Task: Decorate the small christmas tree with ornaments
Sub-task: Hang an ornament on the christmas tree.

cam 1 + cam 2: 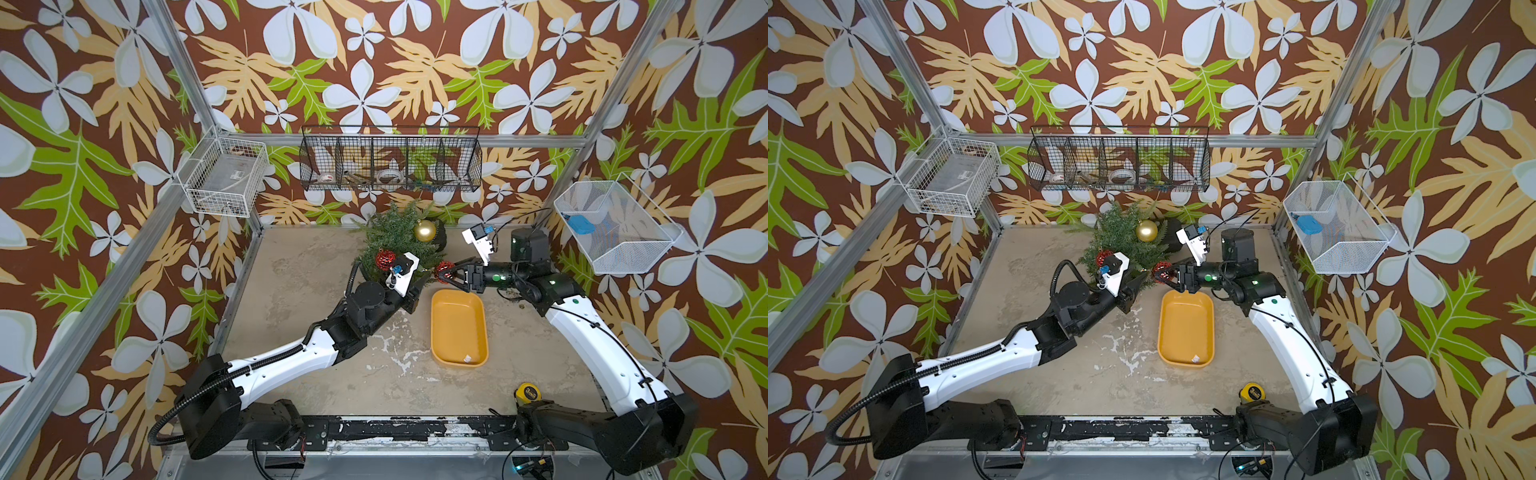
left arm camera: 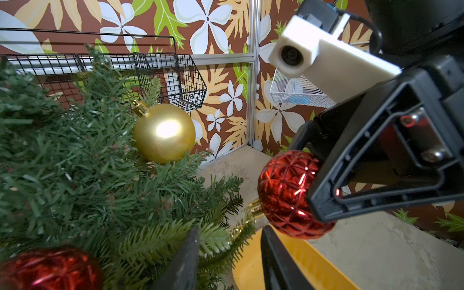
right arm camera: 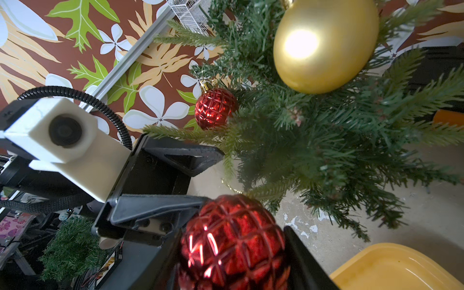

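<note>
Right gripper (image 1: 445, 275) around half-hidden red ornament (image 1: 441, 267)

- The gold ball (image 2: 164, 133) was smooth and shiny, with a bright spot of light.
- The red ball (image 3: 233, 241) low in the right wrist view was glossy with a bumpy criss-cross skin; the other red ball (image 3: 214, 108) looked the same.
- The tree (image 1: 395, 237) had thin, matt needles, like plastic.
- The yellow tray (image 1: 457, 324) was smooth plastic, a little shiny.
- The table (image 1: 291, 311) was rough and matt, with chipped white bits.
- The black basket (image 1: 390, 160) was thin metal wire.
</note>
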`<state>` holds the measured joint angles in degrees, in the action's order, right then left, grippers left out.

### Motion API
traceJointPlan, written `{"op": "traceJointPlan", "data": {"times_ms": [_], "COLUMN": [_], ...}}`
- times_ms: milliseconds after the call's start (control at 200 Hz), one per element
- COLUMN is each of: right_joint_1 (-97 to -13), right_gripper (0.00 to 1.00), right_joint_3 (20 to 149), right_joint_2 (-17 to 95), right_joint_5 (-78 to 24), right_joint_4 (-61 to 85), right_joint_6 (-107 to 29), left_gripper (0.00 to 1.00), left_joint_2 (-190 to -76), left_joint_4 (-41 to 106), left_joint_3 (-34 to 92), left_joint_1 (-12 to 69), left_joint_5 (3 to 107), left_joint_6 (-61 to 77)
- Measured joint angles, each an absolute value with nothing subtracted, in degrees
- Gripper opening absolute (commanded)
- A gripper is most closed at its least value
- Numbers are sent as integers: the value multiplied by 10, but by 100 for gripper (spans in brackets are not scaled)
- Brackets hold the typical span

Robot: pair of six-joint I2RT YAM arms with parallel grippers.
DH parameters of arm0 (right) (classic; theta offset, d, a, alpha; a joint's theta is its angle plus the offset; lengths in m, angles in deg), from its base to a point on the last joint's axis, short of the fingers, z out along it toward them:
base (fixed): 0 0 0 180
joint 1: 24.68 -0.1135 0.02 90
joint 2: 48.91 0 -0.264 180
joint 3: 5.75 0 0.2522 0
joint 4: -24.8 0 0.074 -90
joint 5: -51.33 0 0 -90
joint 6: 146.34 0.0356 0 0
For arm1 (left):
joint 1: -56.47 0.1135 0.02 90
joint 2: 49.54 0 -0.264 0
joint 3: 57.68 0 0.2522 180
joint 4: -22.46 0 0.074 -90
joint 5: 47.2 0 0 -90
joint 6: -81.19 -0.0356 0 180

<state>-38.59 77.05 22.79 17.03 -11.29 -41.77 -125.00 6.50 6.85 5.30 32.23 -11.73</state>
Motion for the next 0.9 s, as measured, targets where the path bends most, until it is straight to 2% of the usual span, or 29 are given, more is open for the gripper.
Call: {"op": "traceJointPlan", "data": {"times_ms": [115, 235, 375, 661, 791, 901], "right_joint_1": [-386, -386, -386, -386, -386, -386], "right_gripper": [45, 45, 45, 45, 45, 45], "right_joint_3": [771, 771, 771, 774, 774, 774], "right_joint_2": [228, 228, 228, 231, 231, 230], "right_joint_5": [170, 167, 164, 164, 162, 158], "right_joint_4": [-114, -114, -116, -117, -117, -117], "right_joint_6": [-418, -418, -420, -420, -421, -422], "left_gripper": [47, 39, 22, 2, 2, 13], "left_joint_2": [-1257, -1258, -1258, -1265, -1267, -1265], "left_joint_4": [84, 97, 107, 112, 115, 116], "left_joint_3": [79, 81, 81, 81, 81, 81], "left_joint_1": [53, 53, 53, 53, 53, 53], "left_joint_5": [312, 305, 302, 327, 332, 339], "left_joint_6": [-117, -116, -115, -116, -119, -120]}}
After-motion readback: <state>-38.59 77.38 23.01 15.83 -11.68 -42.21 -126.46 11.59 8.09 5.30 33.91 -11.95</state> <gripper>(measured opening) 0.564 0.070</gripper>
